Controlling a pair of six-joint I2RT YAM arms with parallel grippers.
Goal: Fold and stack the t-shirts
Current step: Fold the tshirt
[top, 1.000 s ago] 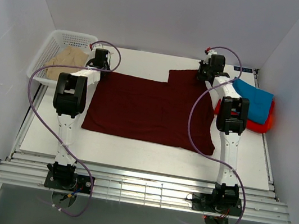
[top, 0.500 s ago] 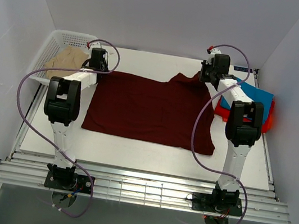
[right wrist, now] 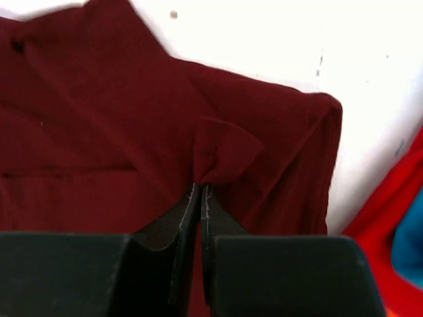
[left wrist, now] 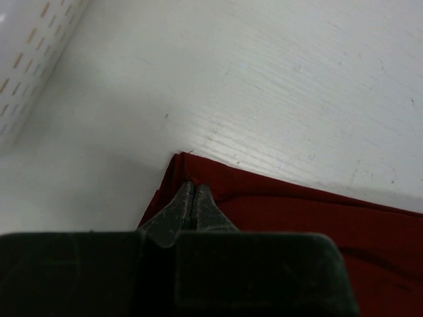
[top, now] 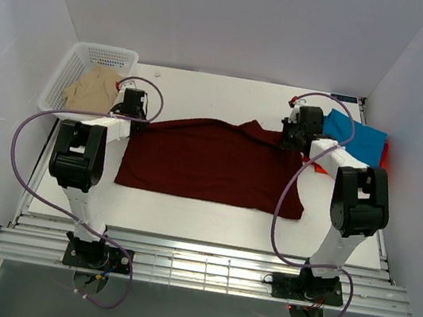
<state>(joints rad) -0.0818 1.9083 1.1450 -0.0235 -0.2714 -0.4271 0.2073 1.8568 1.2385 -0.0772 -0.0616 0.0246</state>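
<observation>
Pinching the dark red shirt point(top: 210, 166), spread mid-table point(top: 206, 93), by its far edge, with left gripper point(left wrist: 192, 189) shut on the left corner and right gripper point(right wrist: 200, 189) on a small bunch at the right; may slip from so little cloth and fold crooked.

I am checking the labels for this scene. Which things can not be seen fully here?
- Red-orange t-shirt: top view, mostly under the teal t-shirt.
- Beige t-shirt: top view, crumpled in the basket; shape unclear.
- Maroon t-shirt: both wrist views, cut off by the edges and the jaws.
</observation>
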